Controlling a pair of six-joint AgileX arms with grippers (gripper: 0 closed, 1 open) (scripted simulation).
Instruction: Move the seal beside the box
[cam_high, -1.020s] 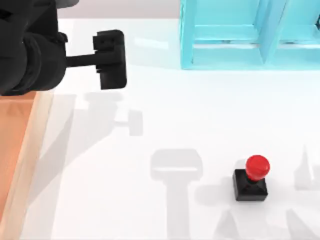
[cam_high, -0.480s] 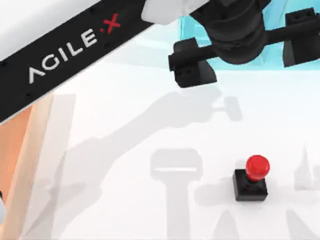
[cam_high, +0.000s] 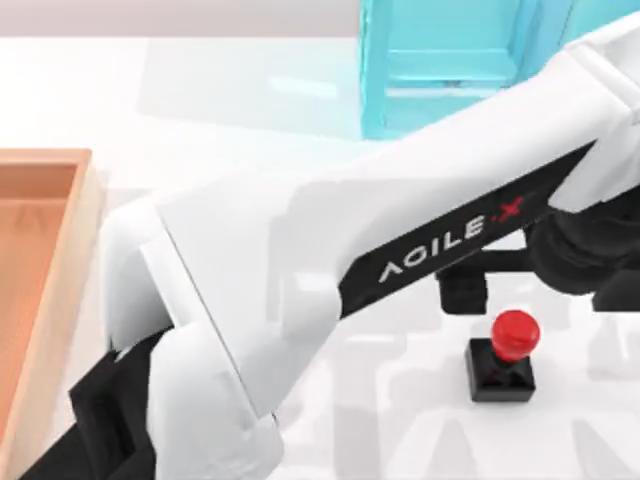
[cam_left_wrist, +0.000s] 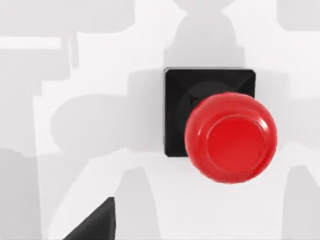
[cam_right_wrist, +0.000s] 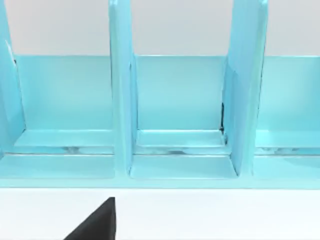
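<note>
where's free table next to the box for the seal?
Bare strip right of the box rim, toward the cyan shelf; closer in, my left arm covers it. Crowded: around the seal, left gripper above it.

The white table (cam_high: 250, 110) carries three things — the seal (cam_high: 503, 357) toward the right, upright on its black base, the wooden box (cam_high: 40, 260) at the left edge, and the cyan shelf unit (cam_high: 440, 70) along the far side. All three stand well apart — bare white surface lies between them
</note>
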